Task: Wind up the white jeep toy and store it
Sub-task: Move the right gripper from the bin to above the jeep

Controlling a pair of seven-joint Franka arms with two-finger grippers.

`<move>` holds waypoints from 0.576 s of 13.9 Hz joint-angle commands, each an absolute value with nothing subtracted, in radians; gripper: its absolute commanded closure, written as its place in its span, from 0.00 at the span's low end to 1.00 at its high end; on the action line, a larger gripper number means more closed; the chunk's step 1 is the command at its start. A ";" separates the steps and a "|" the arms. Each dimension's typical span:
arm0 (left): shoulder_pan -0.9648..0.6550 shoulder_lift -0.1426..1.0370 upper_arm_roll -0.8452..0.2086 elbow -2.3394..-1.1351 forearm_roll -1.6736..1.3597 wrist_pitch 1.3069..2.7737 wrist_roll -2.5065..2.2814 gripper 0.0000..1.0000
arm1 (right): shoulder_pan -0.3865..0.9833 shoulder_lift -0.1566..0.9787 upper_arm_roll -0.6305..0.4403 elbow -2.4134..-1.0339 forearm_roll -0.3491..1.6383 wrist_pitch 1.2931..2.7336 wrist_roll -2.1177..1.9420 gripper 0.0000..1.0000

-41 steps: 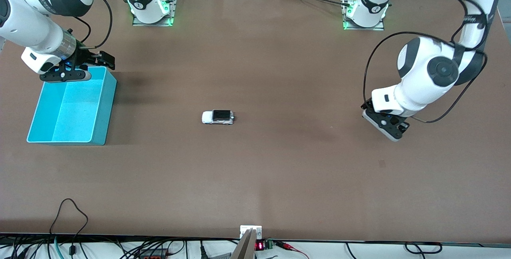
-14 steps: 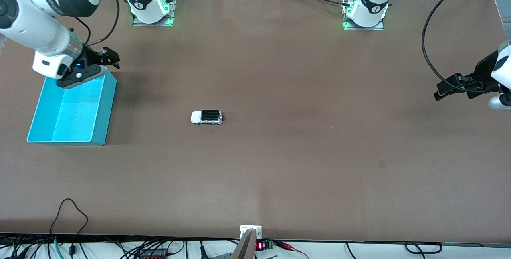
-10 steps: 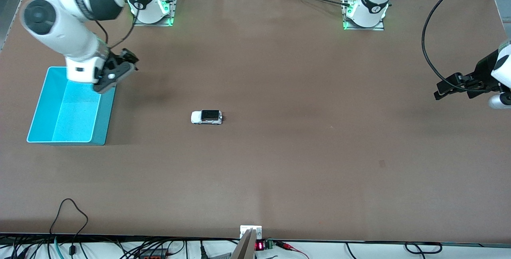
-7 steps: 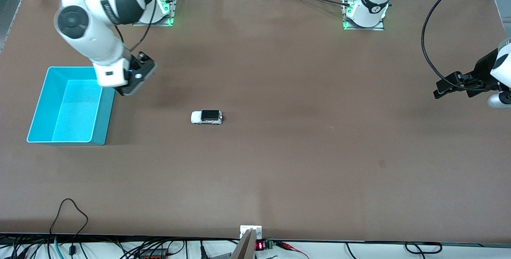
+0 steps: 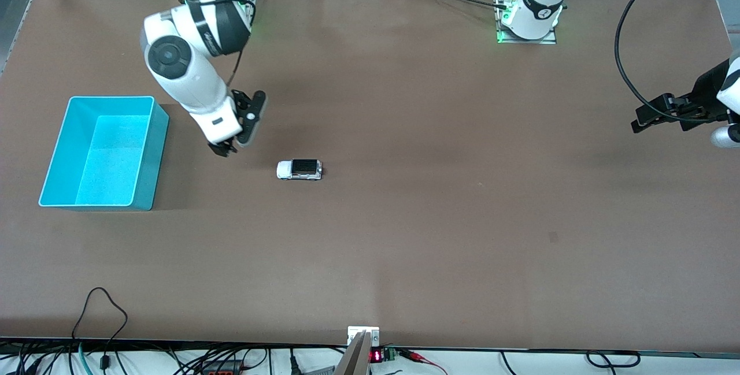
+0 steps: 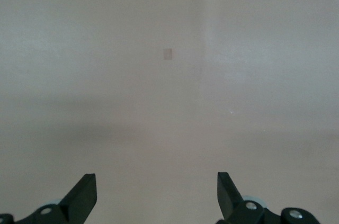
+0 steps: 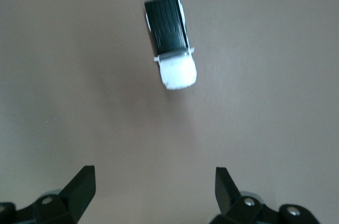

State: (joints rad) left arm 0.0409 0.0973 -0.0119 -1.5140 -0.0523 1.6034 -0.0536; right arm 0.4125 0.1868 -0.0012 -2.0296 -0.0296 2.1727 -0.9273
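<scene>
Table (image 5: 404, 236): brown surface fills the front view; both arm bases stand along its top edge, each lit green at the foot.
White jeep toy (image 5: 299, 169): tiny white car with a black ribbed roof panel, standing on its wheels on the bare table, close to the middle and slightly toward the right arm's end. Its white bonnet points toward the cyan bin. Nothing touches it. In the right wrist view the toy (image 7: 169, 38) shows lengthwise, bonnet toward the camera.
Cyan bin (image 5: 58, 149): open rectangular tub at the right arm's end of the table, well apart from the toy, at about nine o'clock from it. No contents show inside.
Right gripper (image 5: 231, 148): hangs over bare table between the bin and the toy, at about ten o'clock from the toy and near it. Fingers spread wide, released, holding nothing; the right wrist view shows both black fingertips (image 7: 79, 187) apart with the toy ahead of them.
Left gripper (image 5: 639, 123): waits at the left arm's end of the table, over bare table, well apart from the toy. Fingers spread wide, released, holding nothing; its wrist view shows only bare table between the fingertips (image 6: 82, 195).
Writing: lettering runs along the dark band of the right arm's upper link, too small to read. A small red lit display (image 5: 376, 356) sits at the table's near edge; its digits cannot be read.
</scene>
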 commanded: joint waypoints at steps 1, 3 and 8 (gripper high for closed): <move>0.040 0.087 -0.009 -1.511 -0.035 1.588 -0.046 0.00 | 0.445 0.281 -0.011 -1.919 -0.044 2.157 -0.976 0.00; 0.040 0.084 -0.009 -1.511 -0.037 1.589 -0.046 0.00 | 0.475 0.337 -0.011 -1.873 -0.044 2.166 -1.003 0.00; 0.041 0.084 -0.009 -1.512 -0.038 1.592 -0.046 0.00 | 0.506 0.414 -0.011 -1.825 -0.038 2.212 -1.005 0.00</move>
